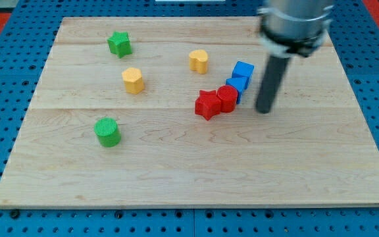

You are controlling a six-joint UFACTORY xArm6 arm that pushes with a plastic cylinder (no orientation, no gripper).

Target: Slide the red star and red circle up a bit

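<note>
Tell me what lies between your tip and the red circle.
In the camera view, bare wood lies between my tip and the red circle; the blue blocks sit just above that line, the lower one touching the circle.

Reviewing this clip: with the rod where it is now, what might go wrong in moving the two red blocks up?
1. The red circle touches the blue blocks above it, so an upward push would likely carry them along.
2. My tip sits to the view's right of the reds, not below them; a push from here would send them left.
3. The red star and circle may separate if pushed off-centre.
</note>
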